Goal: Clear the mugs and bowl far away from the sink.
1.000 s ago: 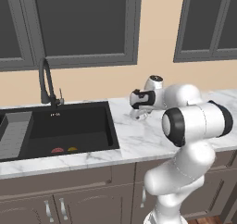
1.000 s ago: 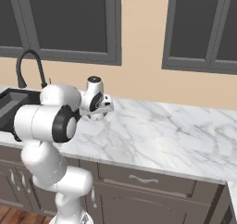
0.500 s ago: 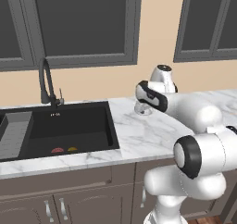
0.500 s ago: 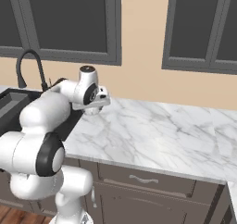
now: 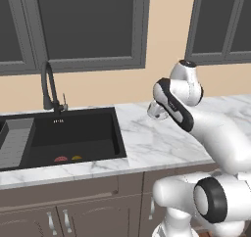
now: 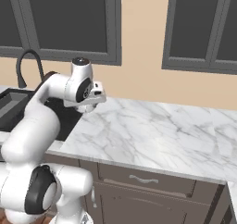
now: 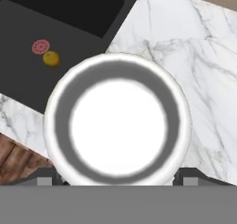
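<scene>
White marble table (image 6: 152,130) over grey drawers, black sink (image 5: 63,135) at left, dark windows on a beige wall, gripper (image 7: 118,177) clasping a mug (image 7: 118,122) between wide-spread fingers

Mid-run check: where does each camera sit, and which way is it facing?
Left base view: behind-left of the arm, facing down at the sink; arm rises lower right.
Right base view: behind-right, facing the marble counter; arm rises lower left.
Hand view: on the hand, looking into a white mug between the jaws.
Base views share sink, counter, arm.
</scene>
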